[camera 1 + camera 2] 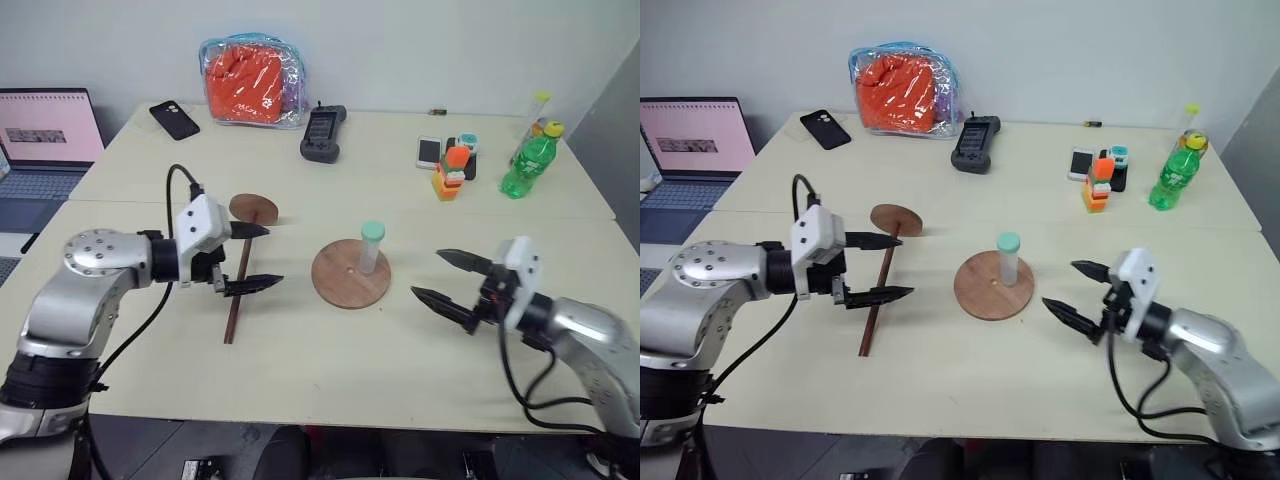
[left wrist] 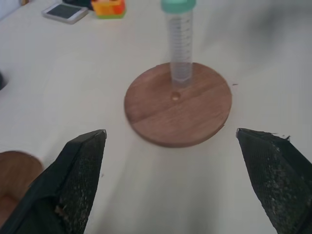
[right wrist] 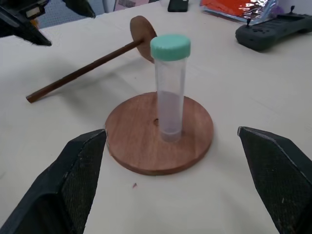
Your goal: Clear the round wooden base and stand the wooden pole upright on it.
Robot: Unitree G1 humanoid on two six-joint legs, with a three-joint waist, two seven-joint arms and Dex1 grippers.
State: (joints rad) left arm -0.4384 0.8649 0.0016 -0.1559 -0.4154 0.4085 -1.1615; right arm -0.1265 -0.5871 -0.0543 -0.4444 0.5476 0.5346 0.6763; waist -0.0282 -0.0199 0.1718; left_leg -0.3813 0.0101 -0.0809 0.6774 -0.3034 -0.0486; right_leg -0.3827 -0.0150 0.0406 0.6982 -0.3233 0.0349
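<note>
Nearest, the left hand and the right hand are seen spread wide and empty above the pale tabletop, one on each side of the round wooden base. The base lies flat between them, and a clear tube with a mint-green cap stands upright on it, just beside the small centre hole. The wooden pole lies on its side under the left hand, its fixed disc toward the far side. Farther back, a green bottle, a black handheld device and an orange-filled clear pouch are seen.
</note>
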